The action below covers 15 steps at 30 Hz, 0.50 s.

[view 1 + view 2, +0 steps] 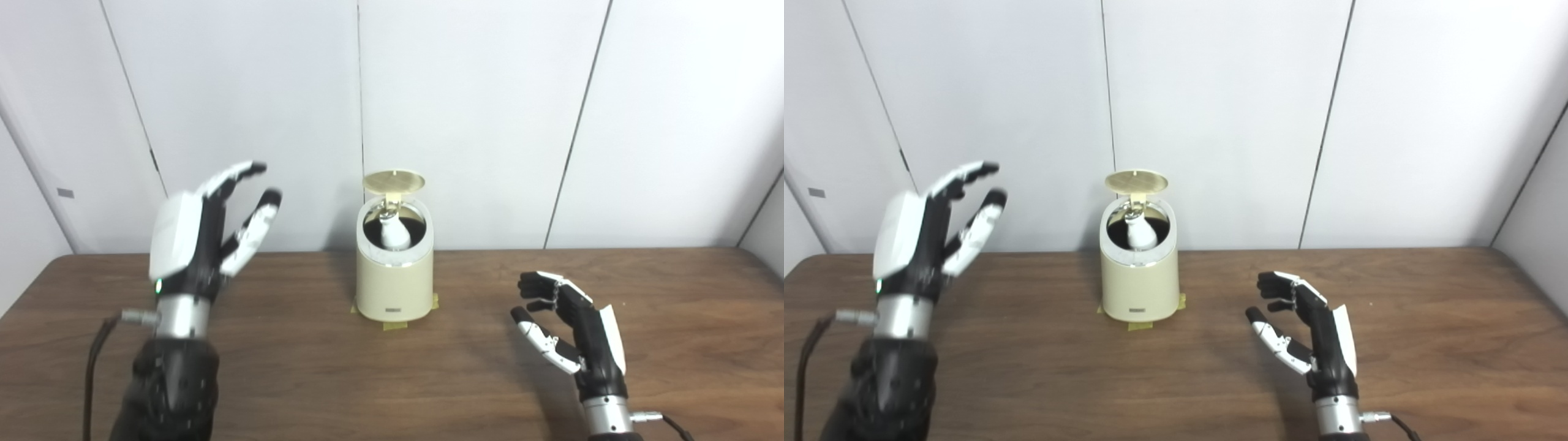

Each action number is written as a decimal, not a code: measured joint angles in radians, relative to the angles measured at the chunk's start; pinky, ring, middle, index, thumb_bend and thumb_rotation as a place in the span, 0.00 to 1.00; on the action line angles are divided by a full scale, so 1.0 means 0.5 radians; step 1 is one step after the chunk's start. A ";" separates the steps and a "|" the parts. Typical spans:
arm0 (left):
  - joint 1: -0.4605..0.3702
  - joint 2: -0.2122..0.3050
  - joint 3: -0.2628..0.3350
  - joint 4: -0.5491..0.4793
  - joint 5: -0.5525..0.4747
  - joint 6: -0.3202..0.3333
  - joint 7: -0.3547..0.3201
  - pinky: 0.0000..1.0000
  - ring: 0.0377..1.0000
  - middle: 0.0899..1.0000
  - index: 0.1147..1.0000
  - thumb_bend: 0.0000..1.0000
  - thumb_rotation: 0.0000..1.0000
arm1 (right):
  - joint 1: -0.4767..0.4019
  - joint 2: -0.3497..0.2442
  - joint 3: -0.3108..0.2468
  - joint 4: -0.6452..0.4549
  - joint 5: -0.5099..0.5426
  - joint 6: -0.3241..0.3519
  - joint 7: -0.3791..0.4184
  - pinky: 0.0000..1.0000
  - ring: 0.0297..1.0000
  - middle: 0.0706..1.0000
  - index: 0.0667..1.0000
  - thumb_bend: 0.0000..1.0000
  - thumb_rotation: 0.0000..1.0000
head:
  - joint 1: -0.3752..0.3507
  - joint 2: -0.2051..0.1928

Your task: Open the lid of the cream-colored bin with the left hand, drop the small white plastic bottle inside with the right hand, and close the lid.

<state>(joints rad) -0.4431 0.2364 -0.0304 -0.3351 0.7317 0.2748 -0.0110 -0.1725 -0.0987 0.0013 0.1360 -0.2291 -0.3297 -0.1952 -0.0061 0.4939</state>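
Left eye view shows me the cream-colored bin [394, 278] standing at the middle of the frame, on the far half of the brown table [429, 380], close to the white panelled wall [478, 110]. Its round lid [394, 181] is tipped up on the hinge at the back, so I look at a slant into the dark opening. The small white plastic bottle [394, 234] sits inside that opening, leaning a little, its body pale against the black interior. Strips of yellow tape [397, 325] peek out from under the base of the bin.

My left hand [205, 229] is raised in the left part of the frame, well apart from the bin and clear of the table. Its fingers are spread and released, pointing up and toward the bin, grasping nothing.

My right hand [569, 327] hangs low in the lower right of the frame, near the table surface and well to the right of the bin. Its fingers are loosely curled but apart, with the thumb held out toward the centre, and it holds nothing.

A dark cable [95, 367] runs down from the left wrist at the lower left edge.
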 measured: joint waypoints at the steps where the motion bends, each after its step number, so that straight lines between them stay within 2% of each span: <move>1: -0.048 0.000 -0.023 -0.003 0.035 0.048 -0.040 0.76 0.84 0.82 0.81 0.62 1.00 | 0.000 -0.001 0.002 0.001 0.000 0.000 0.005 0.56 0.65 0.65 0.65 0.24 0.32 | 0.000 -0.003; 6: -0.229 -0.013 -0.122 -0.014 0.133 0.157 -0.193 0.77 0.87 0.85 0.82 0.69 1.00 | -0.001 -0.001 0.003 0.003 0.008 -0.001 0.019 0.56 0.63 0.64 0.64 0.25 0.31 | 0.009 0.006; 8: -0.307 -0.024 -0.174 -0.008 0.187 0.187 -0.237 0.82 0.89 0.85 0.83 0.72 1.00 | -0.003 -0.001 0.002 0.008 -0.001 -0.003 0.014 0.56 0.63 0.63 0.64 0.25 0.31 | 0.021 0.000; 11: -0.418 -0.041 -0.254 0.043 0.272 0.210 -0.306 0.86 0.90 0.84 0.82 0.71 1.00 | -0.005 0.001 0.001 0.012 0.003 -0.002 0.012 0.57 0.64 0.64 0.64 0.25 0.32 | 0.009 -0.003; 15: -0.530 -0.088 -0.348 0.196 0.350 0.211 -0.319 0.87 0.90 0.84 0.81 0.73 1.00 | -0.005 0.002 0.003 0.009 0.002 0.002 0.015 0.57 0.64 0.64 0.64 0.25 0.26 | 0.012 0.003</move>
<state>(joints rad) -0.7080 0.1923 -0.2046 -0.2372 0.9068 0.3803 -0.1707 -0.1753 -0.0976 0.0030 0.1403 -0.2281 -0.3288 -0.1876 0.0000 0.4955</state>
